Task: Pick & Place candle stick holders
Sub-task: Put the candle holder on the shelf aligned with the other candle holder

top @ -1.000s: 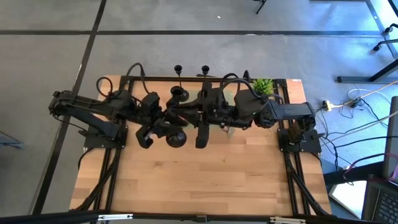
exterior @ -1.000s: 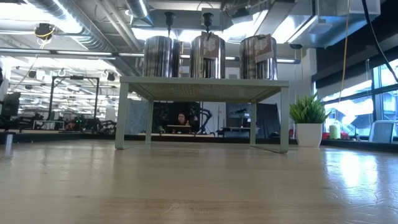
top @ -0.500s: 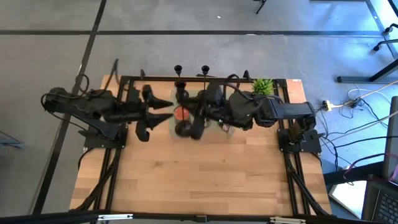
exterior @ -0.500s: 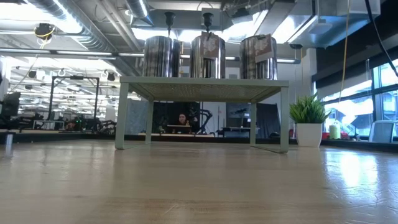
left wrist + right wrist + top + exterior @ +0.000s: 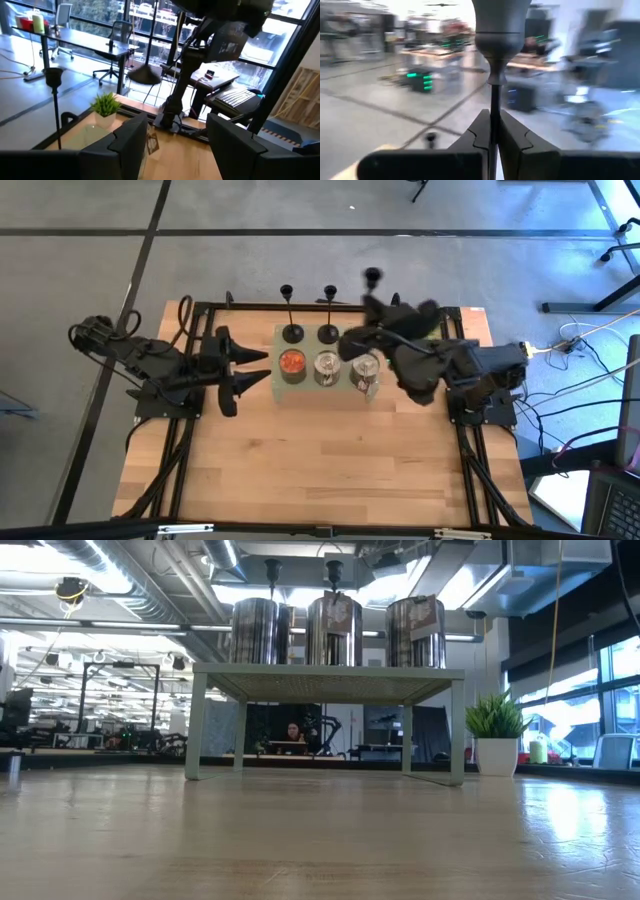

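Note:
Two black candle stick holders point(image 5: 291, 330) point(image 5: 328, 330) stand on their round bases along the far edge of a pale green shelf point(image 5: 279, 345). Their cup tops point(image 5: 272, 565) show behind three tin cans point(image 5: 327, 366) in the low view. My right gripper point(image 5: 382, 308) is above the shelf's far right part, shut on a third holder point(image 5: 372, 277). My left gripper point(image 5: 245, 370) hangs open to the left of the shelf, its fingers point(image 5: 130, 145) wide apart with nothing between them. Neither gripper appears in the low view. My right gripper pinches the holder's thin stem point(image 5: 493, 117) between its two fingers, which lie across the stem. Its cup end point(image 5: 500, 20) stands up above the fingers. The holder is about upright and lifted clear of the shelf and cans.
A small potted plant point(image 5: 495, 735) stands at the table's far right, close beside my right arm. The shelf stands on legs, with open room beneath it point(image 5: 325, 740). Bare wooden tabletop point(image 5: 320, 460) stretches from the shelf to the near edge.
My left gripper has let go of the third holder and drawn back toward the table's left edge, turning level. My right gripper has swung the holder from over the cans toward the far right and turned, so that the cup end now points up.

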### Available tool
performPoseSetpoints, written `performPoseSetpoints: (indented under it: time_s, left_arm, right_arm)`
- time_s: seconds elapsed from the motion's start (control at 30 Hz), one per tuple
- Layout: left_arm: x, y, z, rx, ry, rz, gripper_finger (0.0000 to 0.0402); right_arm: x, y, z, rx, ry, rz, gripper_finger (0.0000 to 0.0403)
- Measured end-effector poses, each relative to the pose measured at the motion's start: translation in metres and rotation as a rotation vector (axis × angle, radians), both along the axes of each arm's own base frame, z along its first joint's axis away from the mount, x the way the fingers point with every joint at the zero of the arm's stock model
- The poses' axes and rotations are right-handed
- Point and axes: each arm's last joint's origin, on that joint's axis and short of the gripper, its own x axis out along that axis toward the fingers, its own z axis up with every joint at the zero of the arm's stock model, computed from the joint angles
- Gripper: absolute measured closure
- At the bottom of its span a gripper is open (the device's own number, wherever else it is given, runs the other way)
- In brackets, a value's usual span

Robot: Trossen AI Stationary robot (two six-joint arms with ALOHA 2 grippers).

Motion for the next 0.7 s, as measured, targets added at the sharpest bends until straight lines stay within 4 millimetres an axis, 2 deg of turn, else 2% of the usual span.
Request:
performPoseSetpoints:
  time_s: [0.07,0.23,0.47,0.7]
  left_arm:
    - [-0.002,-0.002,0.0,0.0,0.004,0.01,0.0201]
    - [-0.004,-0.005,-0.001,0.006,0.005,0.032,0.0201]
    - [-0.005,-0.005,-0.002,0.012,0.021,0.04,0.0201]
    - [-0.005,-0.005,-0.003,0.014,0.026,0.043,0.0201]
  right_arm:
    - [-0.01,0.003,0.004,-0.031,0.017,-0.085,0.0388]
    - [-0.031,0.002,0.016,-0.015,-0.013,-0.049,0.0388]
    - [-0.043,-0.008,0.011,0.096,0.069,0.299,0.0388]
    - [-0.038,-0.009,0.006,0.151,0.187,0.592,0.0388]
